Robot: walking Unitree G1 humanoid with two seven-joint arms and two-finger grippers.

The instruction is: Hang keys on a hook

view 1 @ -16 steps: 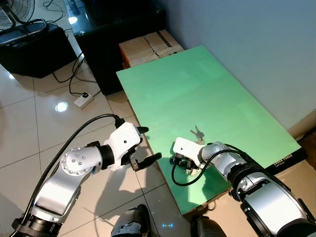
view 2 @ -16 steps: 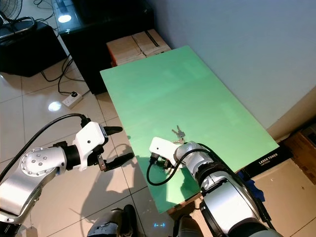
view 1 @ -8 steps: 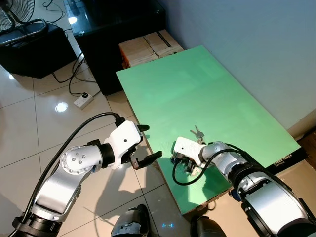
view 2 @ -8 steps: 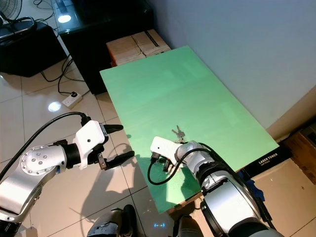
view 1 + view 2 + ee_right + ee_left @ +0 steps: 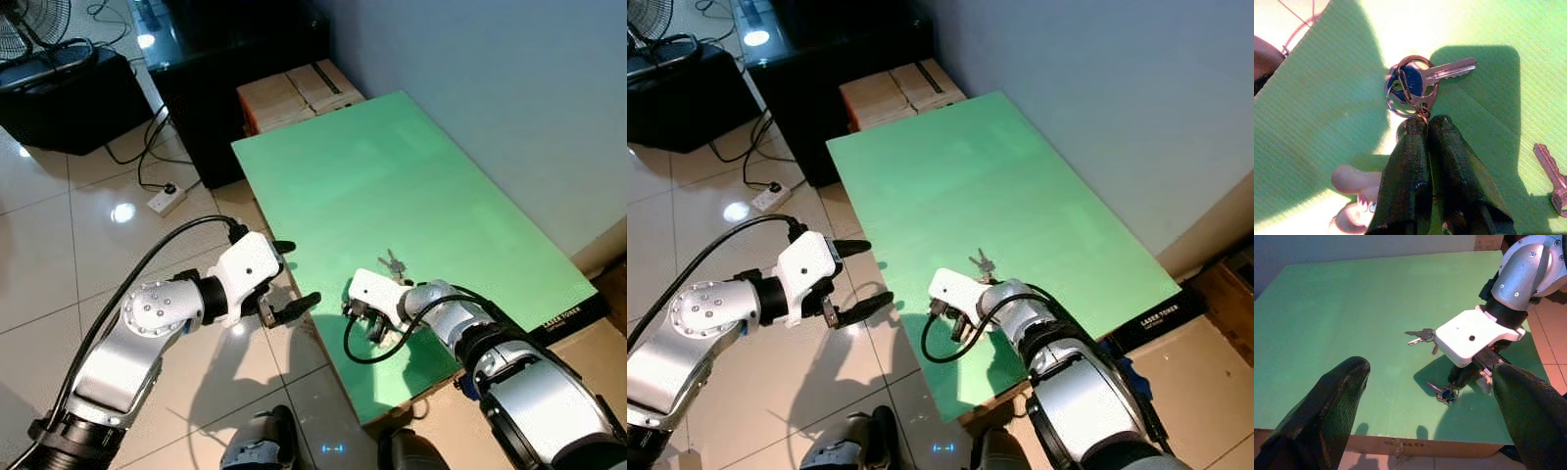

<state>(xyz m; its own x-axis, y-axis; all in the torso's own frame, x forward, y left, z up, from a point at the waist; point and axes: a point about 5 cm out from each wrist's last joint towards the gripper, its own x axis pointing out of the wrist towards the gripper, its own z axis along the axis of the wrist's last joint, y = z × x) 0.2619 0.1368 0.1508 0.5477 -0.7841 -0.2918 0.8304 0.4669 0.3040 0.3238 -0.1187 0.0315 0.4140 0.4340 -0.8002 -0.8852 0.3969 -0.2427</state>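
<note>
Keys (image 5: 1413, 88) on a ring with a blue tag lie on the green tabletop (image 5: 411, 186) near its front edge, with the left claw (image 5: 281, 274) spread wide and empty off that edge over the floor, and the right claw (image 5: 1426, 126) pinched tight at the ring's rim, apparently nipping it. The bunch looks light, hard and slippery, likely to swing, so the ring seems the best hold. Farther right lies another key bunch (image 5: 391, 262); beyond the tabletop stand closed cardboard boxes (image 5: 294, 91), contents hidden.
</note>
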